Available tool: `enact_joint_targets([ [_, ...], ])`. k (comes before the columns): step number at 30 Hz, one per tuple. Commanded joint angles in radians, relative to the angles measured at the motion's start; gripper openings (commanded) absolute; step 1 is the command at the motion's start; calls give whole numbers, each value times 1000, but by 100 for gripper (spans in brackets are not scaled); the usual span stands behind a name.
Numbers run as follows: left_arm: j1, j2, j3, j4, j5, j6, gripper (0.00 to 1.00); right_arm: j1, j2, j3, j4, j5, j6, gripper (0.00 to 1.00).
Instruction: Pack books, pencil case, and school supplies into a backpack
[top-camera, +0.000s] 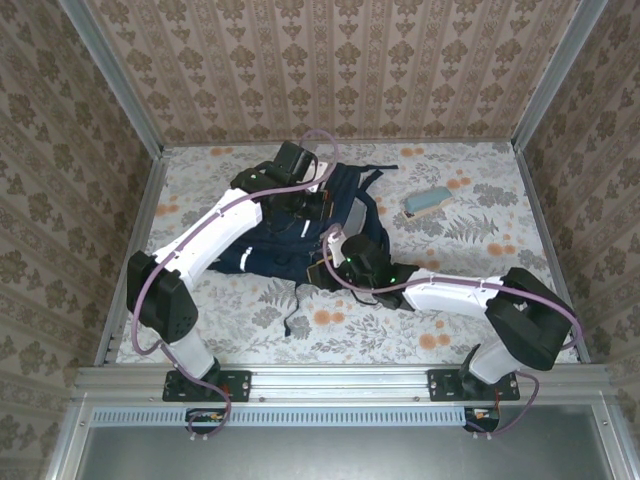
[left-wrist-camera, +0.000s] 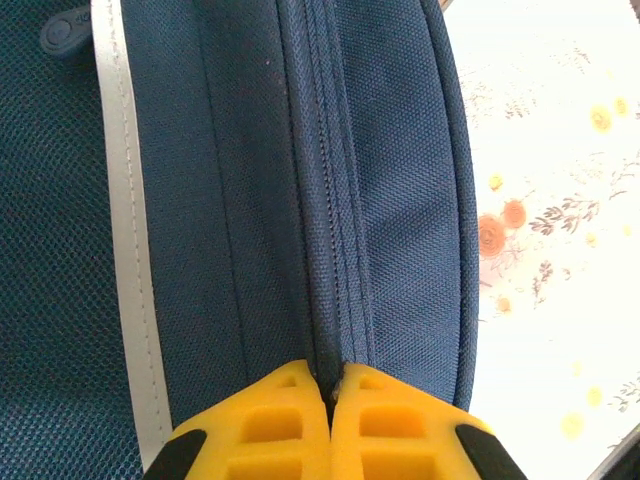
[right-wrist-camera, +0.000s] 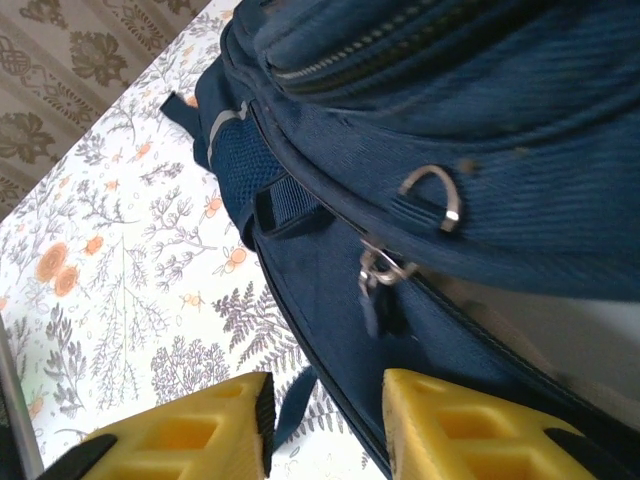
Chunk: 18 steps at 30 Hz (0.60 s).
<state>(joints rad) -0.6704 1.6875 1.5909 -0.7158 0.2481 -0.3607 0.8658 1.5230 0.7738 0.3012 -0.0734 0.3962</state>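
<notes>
The left hand (left-wrist-camera: 331, 385) has its two fingers closed together on the zip seam of the one backpack (left-wrist-camera: 400, 200), seemingly pinching it. The right hand (right-wrist-camera: 325, 415) holds its fingers apart, with one dark strap (right-wrist-camera: 295, 395) between them. Just ahead of it hang one zip pull (right-wrist-camera: 372, 275) and one metal ring (right-wrist-camera: 432, 195). Beyond it, well apart on the surface (right-wrist-camera: 130, 300), lies one teal case (top-camera: 425, 201).

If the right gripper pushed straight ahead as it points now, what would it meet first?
Probably the navy-blue fabric backpack, near its metal zipper pull; depth is unclear.
</notes>
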Motion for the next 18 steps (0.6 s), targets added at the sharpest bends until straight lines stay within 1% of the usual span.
enact_joint_targets([
  [1, 0, -18, 35, 120, 80, -30, 0, 24, 32, 35, 40, 103, 9, 33],
  [6, 1, -14, 31, 128, 82, -39, 0, 35, 67, 52, 25, 246, 52, 32],
  [10, 2, -12, 29, 128, 85, -37, 0, 37, 79, 62, 20, 351, 72, 36],
  [12, 2, -12, 28, 127, 85, -36, 0, 38, 84, 70, 16, 377, 69, 37],
  [14, 3, -10, 28, 127, 88, -36, 0, 38, 90, 81, 15, 376, 58, 37],
  [16, 3, -9, 28, 128, 89, -37, 0, 42, 101, 95, 16, 380, 44, 34],
  [18, 3, -9, 25, 131, 90, -38, 0, 43, 105, 101, 19, 401, 37, 28],
])
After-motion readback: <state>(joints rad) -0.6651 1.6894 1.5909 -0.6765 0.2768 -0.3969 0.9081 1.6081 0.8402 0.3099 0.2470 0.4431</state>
